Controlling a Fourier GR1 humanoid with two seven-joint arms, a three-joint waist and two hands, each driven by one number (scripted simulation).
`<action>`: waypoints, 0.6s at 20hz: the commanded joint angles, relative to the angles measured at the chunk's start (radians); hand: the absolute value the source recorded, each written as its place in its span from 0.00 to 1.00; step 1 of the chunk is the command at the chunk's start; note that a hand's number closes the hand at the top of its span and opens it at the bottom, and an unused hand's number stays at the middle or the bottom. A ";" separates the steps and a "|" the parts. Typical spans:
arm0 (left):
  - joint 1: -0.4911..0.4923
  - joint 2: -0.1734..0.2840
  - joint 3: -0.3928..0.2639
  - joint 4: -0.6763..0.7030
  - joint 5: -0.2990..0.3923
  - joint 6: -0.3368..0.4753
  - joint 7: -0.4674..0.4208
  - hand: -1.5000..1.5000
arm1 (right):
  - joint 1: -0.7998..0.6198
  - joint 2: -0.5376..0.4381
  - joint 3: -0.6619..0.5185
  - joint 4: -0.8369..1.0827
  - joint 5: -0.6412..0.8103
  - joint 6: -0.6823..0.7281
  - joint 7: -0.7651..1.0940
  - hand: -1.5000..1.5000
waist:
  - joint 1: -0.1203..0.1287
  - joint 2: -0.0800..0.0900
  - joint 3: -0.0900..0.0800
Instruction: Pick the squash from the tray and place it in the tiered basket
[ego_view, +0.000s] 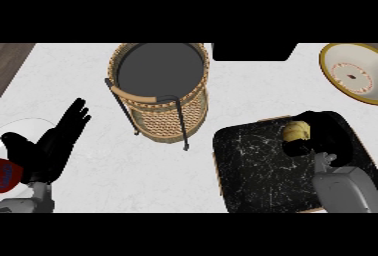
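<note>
A yellow squash (296, 132) lies near the far edge of the black marble tray (255, 167). My right hand (327, 136) is on the tray with its fingers curled round the squash, hiding much of it. The woven tiered basket (161, 90) stands at the upper middle, its dark round top tier showing and black wire legs at its sides. My left hand (53, 142) rests open at the left, fingers straight and pointing up, well apart from the basket.
A yellow-rimmed bowl (353, 72) sits at the top right edge. A red and blue object (7, 175) on a pale round plate (29, 125) lies under my left hand at the left edge. A dark block (251, 51) is behind the basket.
</note>
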 joint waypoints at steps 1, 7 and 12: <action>-0.067 -0.019 0.007 0.015 -0.024 0.030 0.044 0.50 | 0.036 0.022 0.063 -0.004 0.025 0.076 0.040 1.00 | -0.005 0.003 0.004; 0.024 -0.044 -0.008 0.004 -0.059 -0.004 -0.033 0.50 | 0.000 -0.034 0.068 0.071 0.070 0.089 -0.116 1.00 | 0.003 0.004 0.004; -0.016 -0.007 0.030 -0.021 -0.013 -0.007 0.045 0.50 | 0.177 -0.250 0.210 0.012 0.089 0.118 -0.536 1.00 | -0.005 0.004 0.007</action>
